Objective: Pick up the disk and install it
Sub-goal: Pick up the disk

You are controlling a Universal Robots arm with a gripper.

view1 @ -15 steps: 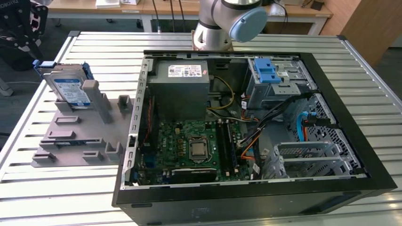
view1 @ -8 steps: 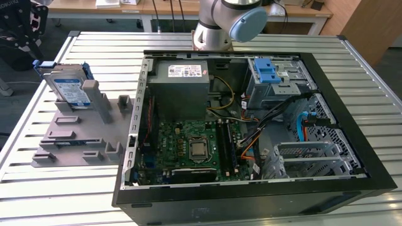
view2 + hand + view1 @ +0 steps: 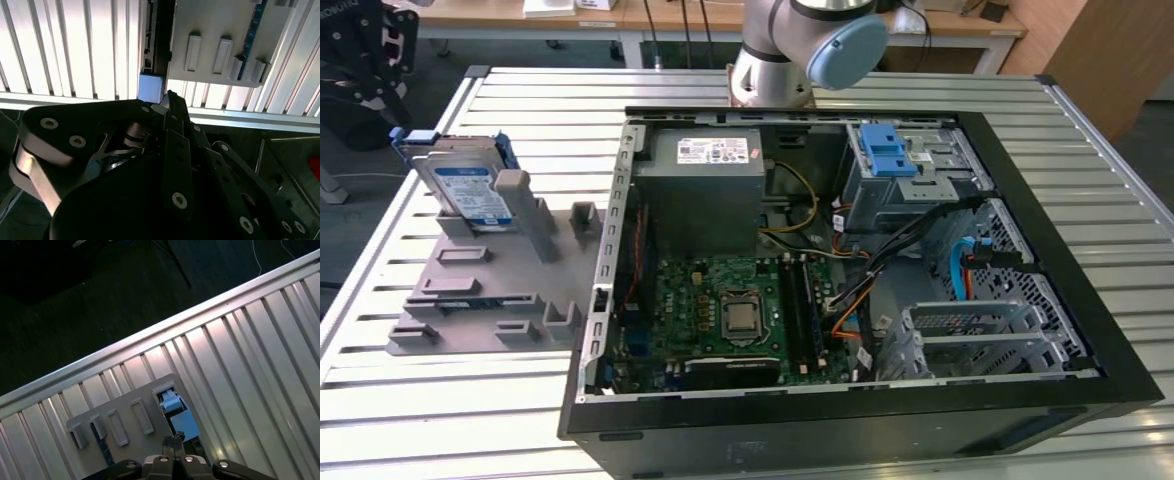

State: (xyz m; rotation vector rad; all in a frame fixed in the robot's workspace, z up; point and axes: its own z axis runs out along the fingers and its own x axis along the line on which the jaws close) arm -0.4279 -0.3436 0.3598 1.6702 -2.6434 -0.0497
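Disk [image 3: 464,190] stands on edge in the grey fixture [image 3: 467,290], by the desk [image 3: 1067,110] edge on the exterior view's left, probably so its top edge is exposed for a top-down grab. End effector [image 3: 173,441] hangs over it, closed, holding nothing.

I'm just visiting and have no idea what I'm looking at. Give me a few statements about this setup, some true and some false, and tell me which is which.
1. The disk stands upright in a grey holder on the table. True.
2. The case is open, with the motherboard showing. True.
3. The disk is already inside the case. False: it sits in the holder outside the case, on the exterior view's left of it.
4. The power supply lies on the table beside the case. False: it sits inside the case.
5. The gripper hangs over the holder. True.
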